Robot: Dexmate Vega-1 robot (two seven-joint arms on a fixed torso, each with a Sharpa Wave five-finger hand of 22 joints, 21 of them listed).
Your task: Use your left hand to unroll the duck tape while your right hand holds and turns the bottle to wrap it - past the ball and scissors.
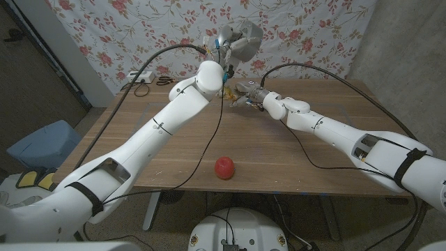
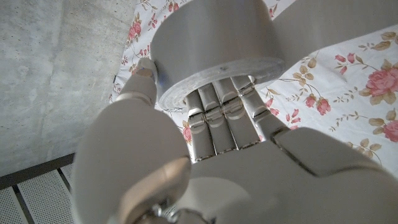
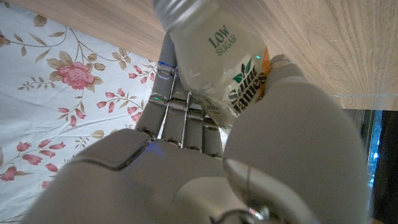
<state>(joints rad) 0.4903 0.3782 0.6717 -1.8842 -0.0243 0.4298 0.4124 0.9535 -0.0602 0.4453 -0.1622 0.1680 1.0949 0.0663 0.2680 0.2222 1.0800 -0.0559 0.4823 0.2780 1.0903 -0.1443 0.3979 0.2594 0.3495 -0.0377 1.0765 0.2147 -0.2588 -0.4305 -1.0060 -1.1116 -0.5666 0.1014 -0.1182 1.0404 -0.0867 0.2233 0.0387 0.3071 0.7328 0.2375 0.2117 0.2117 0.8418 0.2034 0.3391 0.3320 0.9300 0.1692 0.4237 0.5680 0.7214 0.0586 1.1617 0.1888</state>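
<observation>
My left hand [image 1: 242, 42] is raised above the table's far side and grips a grey duck tape roll [image 1: 233, 31]. In the left wrist view the fingers [image 2: 217, 112] wrap under the roll [image 2: 217, 43] and the thumb presses its side. Below it, my right hand [image 1: 247, 95] holds a clear bottle [image 1: 231, 95] just over the table. The right wrist view shows the bottle [image 3: 217, 56] with a silver cap and a "LOW SUGAR" label, clasped in that hand [image 3: 186, 155]. A red ball [image 1: 224, 167] lies near the front edge. Scissors [image 1: 164, 81] lie at the back left.
A white power strip [image 1: 139, 76] and black cables lie at the table's [image 1: 293, 160] back left. Cables hang from both arms over the tabletop. A blue bin [image 1: 40, 143] stands on the floor to the left. A floral cloth hangs behind the table.
</observation>
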